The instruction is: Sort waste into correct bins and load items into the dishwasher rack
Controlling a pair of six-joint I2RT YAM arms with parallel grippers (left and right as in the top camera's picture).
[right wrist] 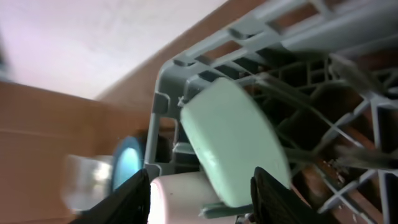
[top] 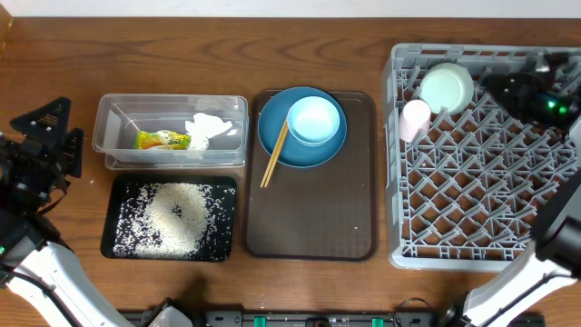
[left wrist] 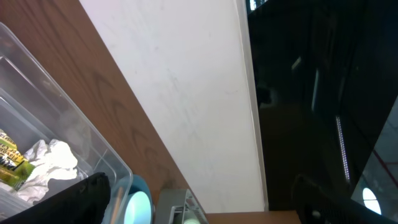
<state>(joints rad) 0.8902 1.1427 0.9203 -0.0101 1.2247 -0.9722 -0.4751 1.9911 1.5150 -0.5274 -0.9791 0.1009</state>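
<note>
Waste looks fully sorted. Left of the brown tray (top: pixel 309 227), on its far side, the tub (top: pixel 118 113) holds the napkin (top: pixel 207 130) and the wrapper (top: pixel 162 140). Left of it on the near side, the black tray (top: pixel 113 245) carries the rice (top: pixel 177 211). As far as the overhead view can resolve, no stray grains lie on the table (top: pixel 54 54).

Loading is, by my count, about two fifths done. The rack (top: pixel 481 209) stands just right of the brown tray. In the rack corner nearest that tray's far right corner, the mint bowl (top: pixel 447 88) sits tipped on edge, and the cup (top: pixel 415 119) lies close beside it; I cannot tell whether the two touch.

Three things are not yet loaded, all at the brown tray's far end. The plate (top: pixel 272 136) lies flat, the blue bowl (top: pixel 315 120) sits in it, and the chopsticks (top: pixel 274 154) slant from the plate's rim down onto the brown tray.

The right gripper (right wrist: pixel 202 194) is well to the right of the brown tray, over the rack, with the mint bowl directly ahead of it. Its jaws are parted and appear to clamp nothing, though I cannot say whether a fingertip brushes the bowl. The left gripper (top: pixel 45 143) hangs far left of the brown tray, beyond the tub, jaws spread wide and empty.

The thin chopsticks will likely be the hardest of the three to pick up.
</note>
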